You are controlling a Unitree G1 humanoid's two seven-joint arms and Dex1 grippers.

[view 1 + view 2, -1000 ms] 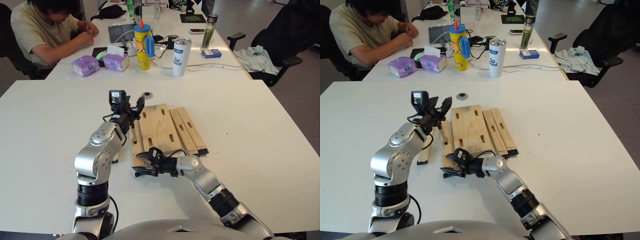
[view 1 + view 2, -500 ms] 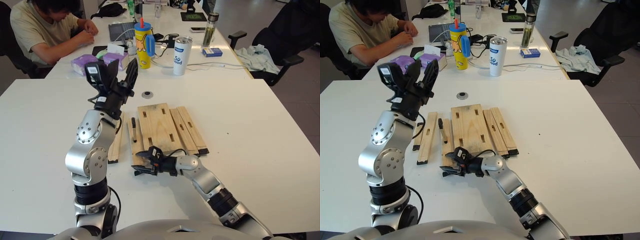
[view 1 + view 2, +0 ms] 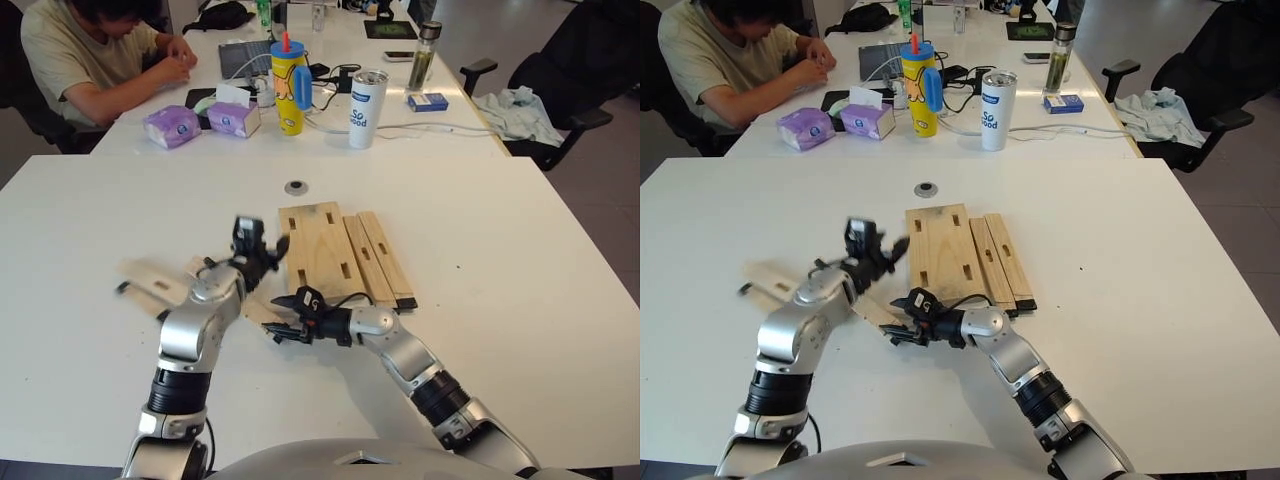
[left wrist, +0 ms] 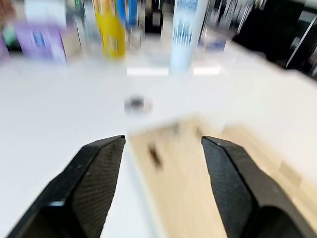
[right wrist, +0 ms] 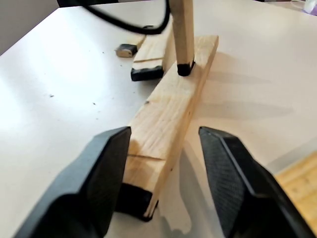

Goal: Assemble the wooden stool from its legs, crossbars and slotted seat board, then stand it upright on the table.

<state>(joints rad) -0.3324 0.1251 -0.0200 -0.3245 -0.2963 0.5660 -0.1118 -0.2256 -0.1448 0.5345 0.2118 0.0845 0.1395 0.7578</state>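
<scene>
Right wrist view puts the right claw (image 5: 165, 131) low over the white table (image 5: 59, 99). Its two black fingers (image 5: 104, 183) are spread wide, and a wooden leg (image 5: 173, 109) lies flat between them with a black cap at its near end. I cannot tell whether either finger actually touches the wood. A second wooden piece (image 5: 181, 29) tilts down onto that leg, its black tip resting on the leg's upper face. Another black-capped end (image 5: 147, 73) lies just beside it on the table.

From the head, this claw sits just in front of the near left corner of the slotted seat board (image 3: 320, 250).

The left claw (image 4: 163, 141) is spread apart too and holds nothing. Its fingers (image 4: 233, 188) point along the left edge of the seat board, just above it.

The seat board lies flat near the middle of the table. Two narrower slats (image 3: 378, 258) lie flat against its right side, touching it. Left of the left arm some pale wooden pieces (image 3: 150, 280) show as a smear, too blurred to say how they lie.

A round grommet (image 3: 295, 187) is set into the table just beyond the board's far edge. On the neighbouring table behind stand a white tumbler (image 3: 366, 95), a yellow bottle (image 3: 288, 80) and two purple tissue packs (image 3: 170, 127).
</scene>
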